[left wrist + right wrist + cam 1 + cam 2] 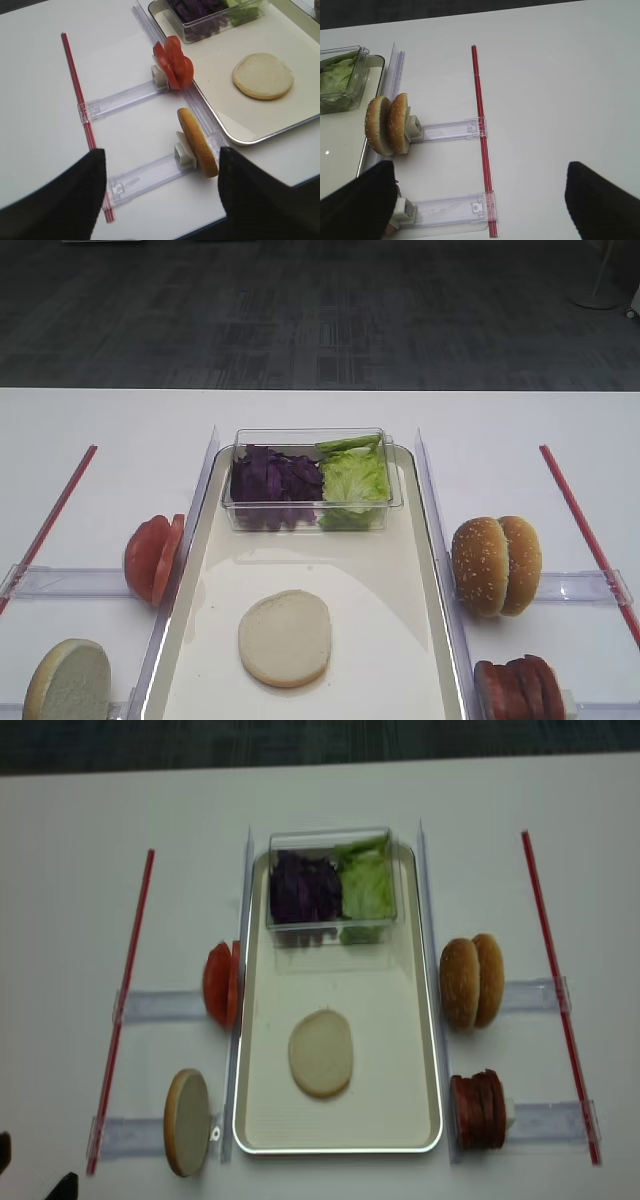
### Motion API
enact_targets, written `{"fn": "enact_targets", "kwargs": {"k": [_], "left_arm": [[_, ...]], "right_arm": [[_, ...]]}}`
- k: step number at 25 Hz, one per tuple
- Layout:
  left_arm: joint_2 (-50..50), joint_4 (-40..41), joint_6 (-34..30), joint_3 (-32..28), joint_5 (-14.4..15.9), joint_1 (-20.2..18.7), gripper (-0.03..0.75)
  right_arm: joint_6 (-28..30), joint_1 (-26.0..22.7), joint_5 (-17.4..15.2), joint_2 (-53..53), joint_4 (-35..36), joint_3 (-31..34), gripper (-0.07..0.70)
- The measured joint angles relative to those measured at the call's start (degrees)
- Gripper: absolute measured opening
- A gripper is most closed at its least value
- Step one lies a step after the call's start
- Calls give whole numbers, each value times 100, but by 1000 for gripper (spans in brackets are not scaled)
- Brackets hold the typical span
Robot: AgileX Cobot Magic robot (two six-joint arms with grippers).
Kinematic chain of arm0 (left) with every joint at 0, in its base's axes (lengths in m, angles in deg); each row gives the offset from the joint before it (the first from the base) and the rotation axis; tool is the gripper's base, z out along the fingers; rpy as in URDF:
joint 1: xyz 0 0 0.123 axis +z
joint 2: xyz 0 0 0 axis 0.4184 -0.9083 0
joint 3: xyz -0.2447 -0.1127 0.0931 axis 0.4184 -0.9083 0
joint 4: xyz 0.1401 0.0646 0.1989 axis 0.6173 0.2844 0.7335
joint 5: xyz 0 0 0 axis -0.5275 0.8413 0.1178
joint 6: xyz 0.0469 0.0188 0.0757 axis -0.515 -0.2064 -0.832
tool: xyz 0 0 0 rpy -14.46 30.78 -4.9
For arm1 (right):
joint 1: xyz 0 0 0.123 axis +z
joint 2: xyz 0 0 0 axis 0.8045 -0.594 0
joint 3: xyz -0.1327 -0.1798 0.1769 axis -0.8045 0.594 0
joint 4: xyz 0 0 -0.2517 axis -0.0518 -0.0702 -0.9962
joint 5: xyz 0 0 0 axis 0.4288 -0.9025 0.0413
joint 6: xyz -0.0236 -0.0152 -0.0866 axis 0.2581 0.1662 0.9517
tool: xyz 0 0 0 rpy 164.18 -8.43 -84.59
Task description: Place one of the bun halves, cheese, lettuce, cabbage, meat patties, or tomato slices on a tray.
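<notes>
One pale bun half (285, 637) lies flat, cut face up, on the tray (400, 590), in the near part of it and well apart from the clear box (310, 480) that stands at the tray's far end with the cabbage (272, 480) and the lettuce (352, 478) inside. Just beside the tray's left rim the tomato slices (153, 556) stand on edge in a holder, and nearer along that rim a second bun half (68, 680) stands upright. Beside the tray's right rim stand two sesame halves (497, 564) and, nearer, the meat patties (520, 688). The left gripper (160, 195) has its fingers part open and holding nothing, above the worktop left of the tray, near the upright bun half; the right gripper (480, 200) is wide and also empty, on the worktop right of the tray. I judge that the next layer is to be chosen now. To do it well, the fingers should close on the flat faces of a standing piece, lift it straight up from its holder, then lay it flat on a bare part of the tray beside or upon the bun half, without pushing the rim
</notes>
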Motion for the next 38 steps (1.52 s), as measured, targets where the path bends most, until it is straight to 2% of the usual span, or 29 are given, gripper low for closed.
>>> {"fn": "enact_targets", "kwargs": {"k": [22,25,30,38], "left_arm": [[13,0,0,0,0,13,445],[13,0,0,0,0,210,444],[13,0,0,0,0,748,444],[13,0,0,0,0,1053,444]], "right_arm": [[0,0,0,0,-1,0,692],[0,0,0,0,-1,0,692],[0,0,0,0,-1,0,692],[0,0,0,0,-1,0,692]]}}
